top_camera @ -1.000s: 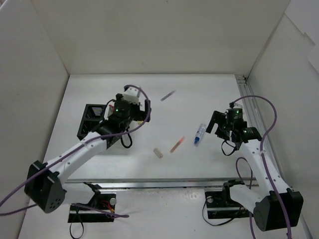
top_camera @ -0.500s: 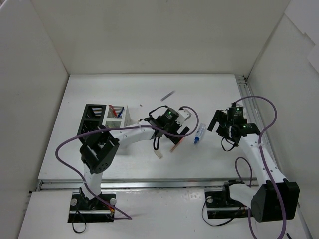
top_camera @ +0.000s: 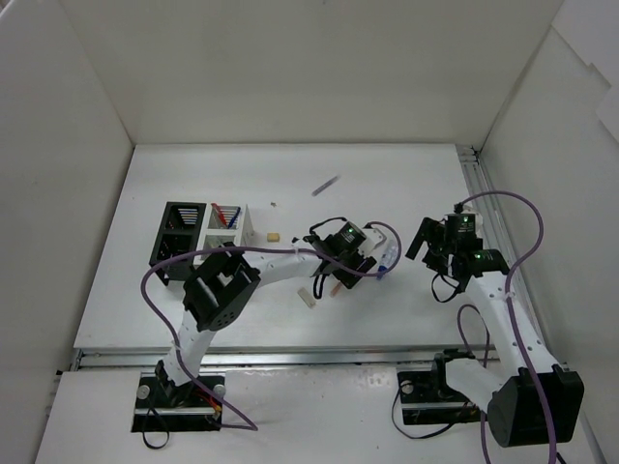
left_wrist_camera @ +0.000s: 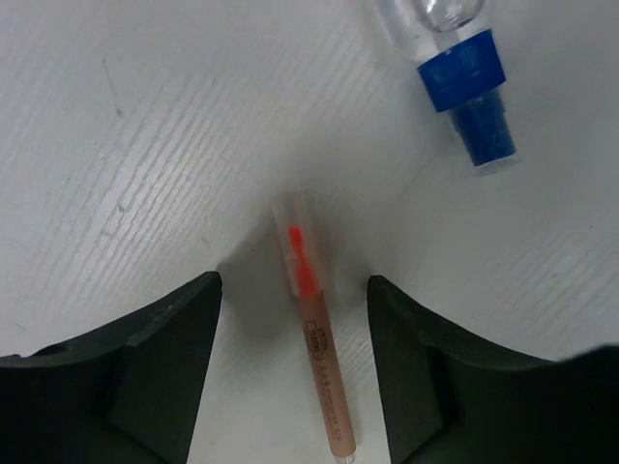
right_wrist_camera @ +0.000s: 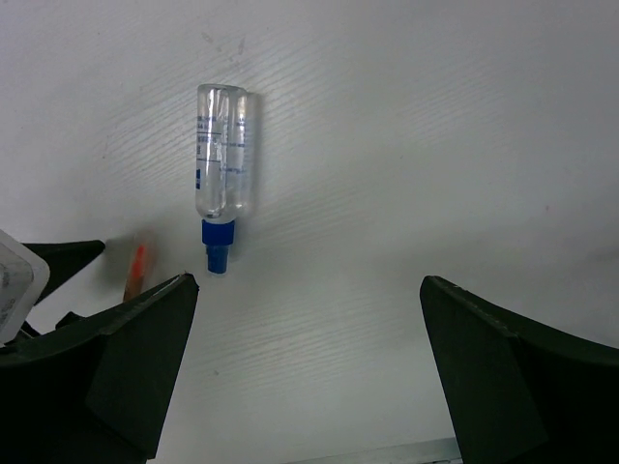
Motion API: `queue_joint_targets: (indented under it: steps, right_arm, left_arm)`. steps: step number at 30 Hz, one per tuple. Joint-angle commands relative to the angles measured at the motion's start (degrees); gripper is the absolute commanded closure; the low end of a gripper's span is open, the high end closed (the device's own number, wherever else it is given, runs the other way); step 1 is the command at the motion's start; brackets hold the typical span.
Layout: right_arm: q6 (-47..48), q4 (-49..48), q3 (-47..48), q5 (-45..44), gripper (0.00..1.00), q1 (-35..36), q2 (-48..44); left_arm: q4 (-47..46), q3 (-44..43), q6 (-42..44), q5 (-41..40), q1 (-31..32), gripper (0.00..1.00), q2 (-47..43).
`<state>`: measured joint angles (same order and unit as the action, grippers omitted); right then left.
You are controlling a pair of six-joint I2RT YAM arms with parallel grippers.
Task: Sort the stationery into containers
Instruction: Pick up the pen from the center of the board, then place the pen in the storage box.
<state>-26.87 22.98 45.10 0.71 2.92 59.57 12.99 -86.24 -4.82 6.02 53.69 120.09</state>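
An orange pen (left_wrist_camera: 315, 333) lies on the white table between the fingers of my left gripper (left_wrist_camera: 295, 290). The jaws straddle it with a gap on each side, so they are open and not touching it. In the top view this gripper (top_camera: 340, 273) is stretched to the table's middle. A clear tube with a blue cap (right_wrist_camera: 221, 164) lies just right of the pen, ahead of my right gripper (right_wrist_camera: 305, 280), which is wide open and empty. The black container (top_camera: 181, 232) and the white container (top_camera: 229, 224), with pens standing in it, sit at the left.
A beige eraser (top_camera: 308, 297) lies left of the left gripper and another (top_camera: 275, 235) beside the white container. A grey pen (top_camera: 326, 185) lies farther back. White walls enclose the table; a metal rail (top_camera: 290, 356) runs along its near edge.
My left arm swung from over the containers to the table's middle and came down over the orange pen, its jaws narrowing. The right gripper shifted only slightly.
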Motion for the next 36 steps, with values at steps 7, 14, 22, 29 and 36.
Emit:
queue_joint_targets:
  steps: [7, 14, 22, 29, 36]
  right_arm:
    - [0.24, -1.27, 0.16, -2.29, 0.02, -0.63, -2.7]
    - [0.33, -1.27, 0.07, -2.73, 0.02, -0.63, -4.9]
    - [1.56, -2.15, 0.25, -1.68, 0.02, -0.63, -6.57]
    - [2.0, -3.65, -0.19, -1.5, 0.02, -0.46, -7.63]
    - [2.53, -4.26, -0.45, -1.06, 0.02, -0.19, -7.19]
  left_arm:
    - [0.37, -1.22, -1.42, -8.57, 2.03, 0.91, -1.34]
    - [-3.58, 0.54, -1.68, -11.03, -1.48, 1.0, -7.58]
    - [-15.77, 14.82, -3.53, -14.36, -7.89, 1.0, -30.48]
    - [-26.96, 32.43, -5.8, -32.09, -12.11, 1.0, -50.2]
    - [-29.69, 44.21, -12.93, -40.82, -19.32, 1.0, -60.32]
